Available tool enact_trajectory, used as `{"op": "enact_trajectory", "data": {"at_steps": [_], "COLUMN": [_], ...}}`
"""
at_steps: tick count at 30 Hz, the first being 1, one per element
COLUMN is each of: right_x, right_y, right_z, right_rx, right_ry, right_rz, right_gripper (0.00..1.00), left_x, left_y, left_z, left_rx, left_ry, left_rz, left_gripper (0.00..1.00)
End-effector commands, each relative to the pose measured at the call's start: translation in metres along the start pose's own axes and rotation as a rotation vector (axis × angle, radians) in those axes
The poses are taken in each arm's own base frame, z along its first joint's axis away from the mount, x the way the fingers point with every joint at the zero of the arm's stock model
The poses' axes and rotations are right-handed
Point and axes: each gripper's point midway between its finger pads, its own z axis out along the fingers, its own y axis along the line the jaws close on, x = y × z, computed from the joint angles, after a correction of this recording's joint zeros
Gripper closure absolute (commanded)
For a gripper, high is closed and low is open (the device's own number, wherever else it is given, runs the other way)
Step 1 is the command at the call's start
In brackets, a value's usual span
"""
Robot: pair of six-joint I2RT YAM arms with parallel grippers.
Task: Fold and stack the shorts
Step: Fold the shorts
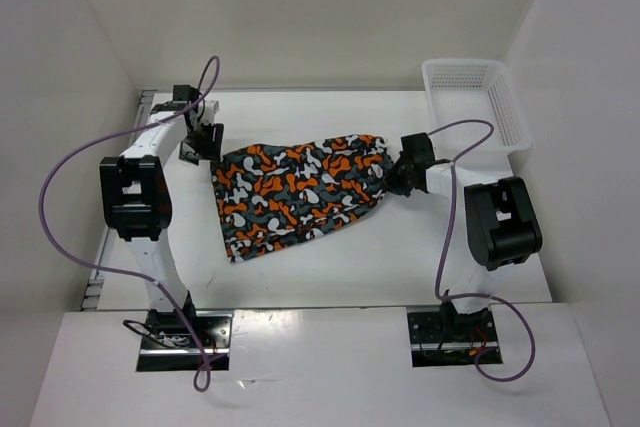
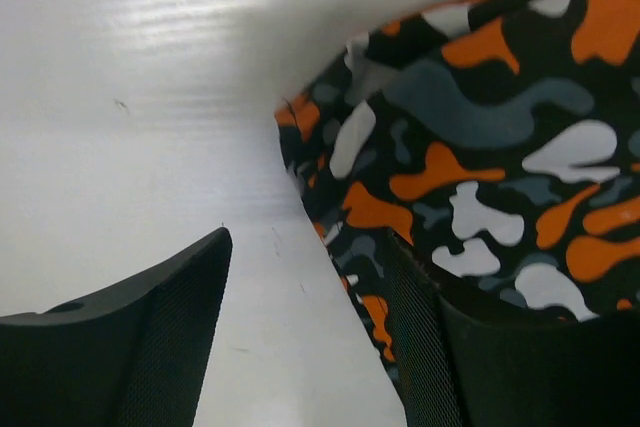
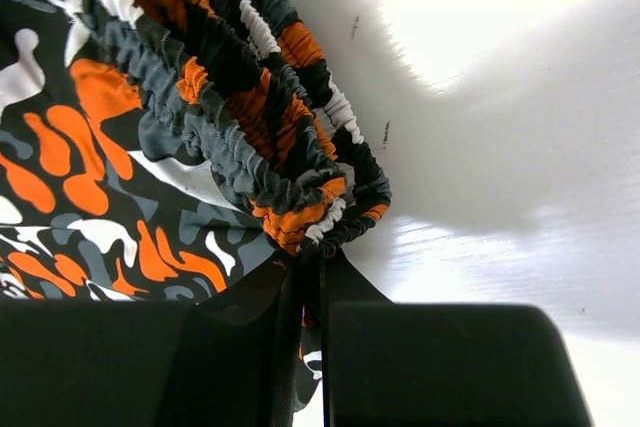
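Note:
The shorts [image 1: 295,194], printed in orange, black, grey and white blobs, lie spread across the middle of the table. My right gripper [image 1: 393,175] is shut on their gathered elastic waistband [image 3: 300,217] at the right end. My left gripper [image 1: 207,152] stands open at the shorts' far left corner. In the left wrist view the cloth edge [image 2: 330,237] runs beside the right finger [image 2: 420,347], and mostly bare table shows between the fingers.
A white plastic mesh basket [image 1: 475,97] stands at the back right corner. White walls close in the table on the left, back and right. Purple cables loop from both arms.

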Motion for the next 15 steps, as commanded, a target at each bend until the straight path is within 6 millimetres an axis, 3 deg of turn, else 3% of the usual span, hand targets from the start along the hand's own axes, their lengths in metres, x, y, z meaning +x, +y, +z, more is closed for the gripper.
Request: {"op": "enact_trajectory", "data": {"at_steps": [1, 3, 8, 10, 15], "right_x": [-0.027, -0.033, -0.052, -0.062, -0.089], "right_y": [0.023, 0.024, 0.029, 0.030, 0.036], "right_z": [-0.021, -0.024, -0.039, -0.048, -0.071], "right_rx": [-0.033, -0.022, 0.003, 0.011, 0.046], "right_ry": [-0.109, -0.133, -0.209, -0.249, -0.340], "right_rz": [-0.033, -0.032, -0.093, -0.130, -0.269], "right_gripper": [0.99, 1.00, 1.00, 1.00, 1.00], "left_x": [0.038, 0.052, 0.056, 0.049, 0.031], "left_y": [-0.018, -0.021, -0.030, -0.037, -0.067], "left_z": [-0.006, 0.003, 0.027, 0.034, 0.048], "left_rx": [0.111, 0.129, 0.147, 0.163, 0.182], "left_ry": [0.109, 0.144, 0.174, 0.173, 0.157], "left_rz": [-0.016, -0.021, -0.006, 0.004, 0.078], "left_gripper": [0.30, 0.30, 0.32, 0.33, 0.49]}}
